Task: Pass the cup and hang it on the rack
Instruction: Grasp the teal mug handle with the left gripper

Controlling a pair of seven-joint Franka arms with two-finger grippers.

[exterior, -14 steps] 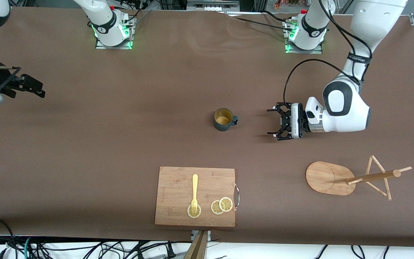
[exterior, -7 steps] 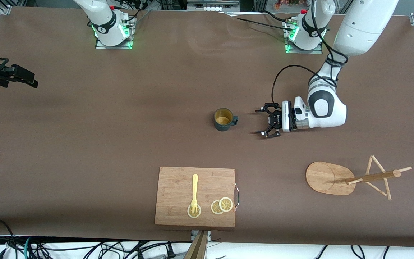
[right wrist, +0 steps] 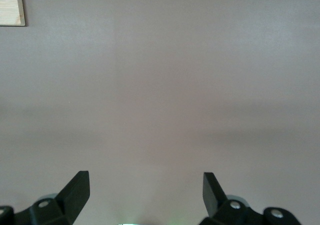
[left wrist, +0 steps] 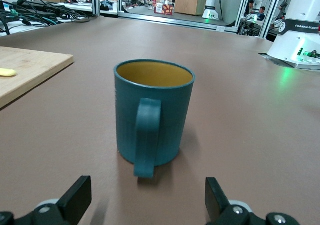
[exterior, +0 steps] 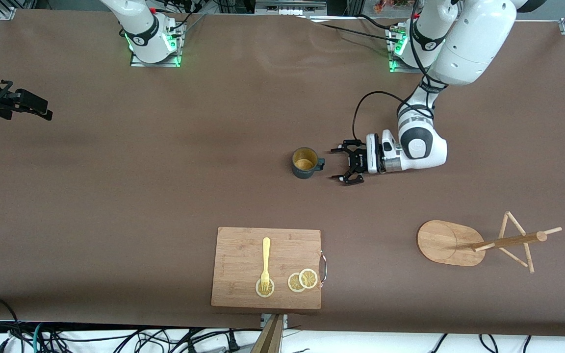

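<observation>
**Two open grippers, one cup standing free on the table**

One landmark serves for all: the cup (exterior: 306,163), a dark teal smooth mug, stands upright on the brown table (exterior: 165,186), its handle turned toward the left arm's end. The left gripper (exterior: 340,163) sits low just beside that handle, level with it, fingers spread wide and apart from the cup; in the left wrist view the cup (left wrist: 153,118) shows handle-first between the two fingertips (left wrist: 75,200).

The rack (exterior: 478,242) lies nearer the front camera than the cup and well toward the left arm's end, its oval base flat on the table.

The cutting board (exterior: 243,255), nearer the camera than the cup, carries a yellow fork (exterior: 265,262) and lemon slices (exterior: 302,280).

The right gripper (exterior: 42,112) waits well apart from the cup at the right arm's end, over bare table, its fingers (right wrist: 75,192) wide and holding nothing.
</observation>
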